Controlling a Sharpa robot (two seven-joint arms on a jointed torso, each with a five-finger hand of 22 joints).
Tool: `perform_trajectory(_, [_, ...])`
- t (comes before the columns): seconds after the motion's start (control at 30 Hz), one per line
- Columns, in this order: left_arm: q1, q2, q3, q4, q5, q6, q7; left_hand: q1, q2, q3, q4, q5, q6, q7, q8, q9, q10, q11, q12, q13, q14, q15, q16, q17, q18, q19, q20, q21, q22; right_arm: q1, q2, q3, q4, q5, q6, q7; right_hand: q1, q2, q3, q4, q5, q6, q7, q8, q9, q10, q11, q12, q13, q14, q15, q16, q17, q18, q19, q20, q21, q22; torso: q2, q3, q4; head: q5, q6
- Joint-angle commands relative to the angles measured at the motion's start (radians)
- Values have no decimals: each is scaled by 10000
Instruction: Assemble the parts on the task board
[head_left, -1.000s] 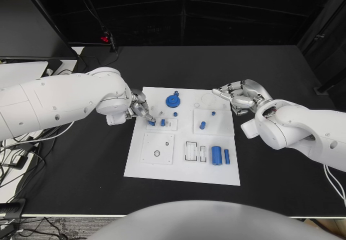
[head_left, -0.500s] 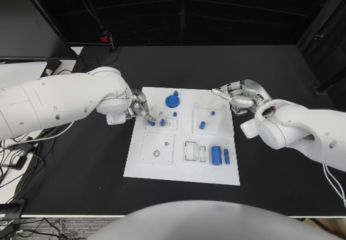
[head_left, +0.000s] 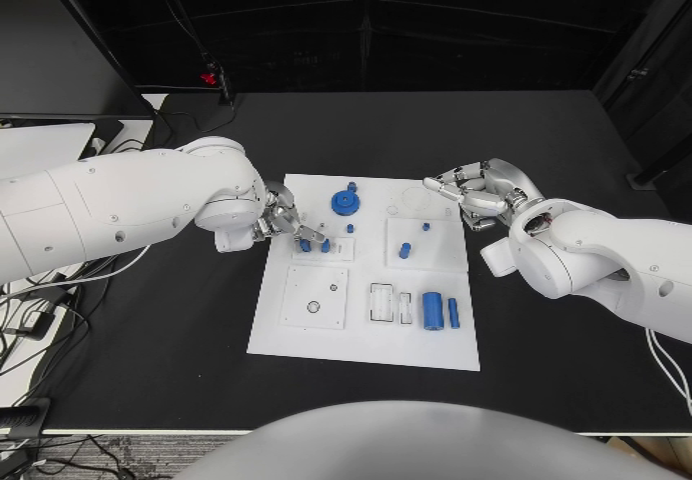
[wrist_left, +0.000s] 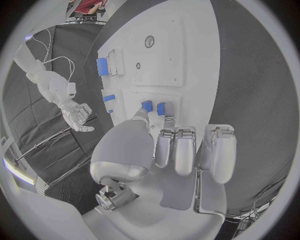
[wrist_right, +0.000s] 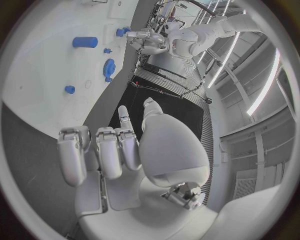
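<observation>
We note the task board (head_left: 368, 345) lying flat in the middle of the black table (head_left: 159, 340), its long side running away from the robot. On the board we count two small blue pegs (head_left: 325, 244) standing side by side in the narrow block beyond the left square block, one blue gear (head_left: 345, 203) near the far edge, a small blue stub (head_left: 351, 228) just below it, one short blue peg (head_left: 405, 250) and a smaller blue piece behind it in the right square block, and two blue cylinders at the near right, a thick one (head_left: 433, 310) and a thin one (head_left: 453, 313), lying parallel. A round white disc (head_left: 415, 200) sits at the far right corner. The left hand (head_left: 280, 220) reaches over the board's left edge, its fingertips (wrist_left: 164, 120) down at the two pegs; whether it actually grips one we cannot tell from either view. The right hand (head_left: 476, 192) hovers at the far right corner of the board, just beside the disc, fingers curled inward around nothing. Cables (head_left: 36, 300) trail off the table's left side, well apart from the board.
</observation>
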Motion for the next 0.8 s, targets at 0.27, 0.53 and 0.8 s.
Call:
perform_trajectory(0.27, [4,3,4,-35,-49,95,55,-523,61,-500,0,-371,-40,71,-22,56,1061,80,-44,2620,1052,92,8,2634,-143,1055,84,31,2635,13,-2,4,7,37,79,73,-35,97,-48,-10,52,-64,-9,50,16,1059,51,25,2632,1058,49,25,2635,-72,1025,60,33,2635,1,-1,6,-14,0])
perform_trajectory(0.53, [3,-16,4,-50,-49,-277,246,-856,113,-858,-2,-590,-58,82,12,99,1061,94,-44,2620,1052,105,8,2634,-143,1055,100,31,2635,12,7,4,-10,37,94,56,-35,97,-48,-10,52,-64,-9,50,16,1059,51,25,2632,1058,49,25,2635,-72,1025,60,33,2635,1,2,8,-31,0])
perform_trajectory(0.8, [3,-39,5,-44,-50,-392,331,-862,120,-870,-8,-590,-59,83,14,103,1061,94,-44,2620,1052,106,8,2634,-143,1055,101,31,2635,9,14,4,-16,37,97,52,-35,97,-48,-10,52,-64,-9,50,16,1059,51,25,2632,1058,49,25,2635,-72,1025,60,33,2635,0,1,3,-19,0])
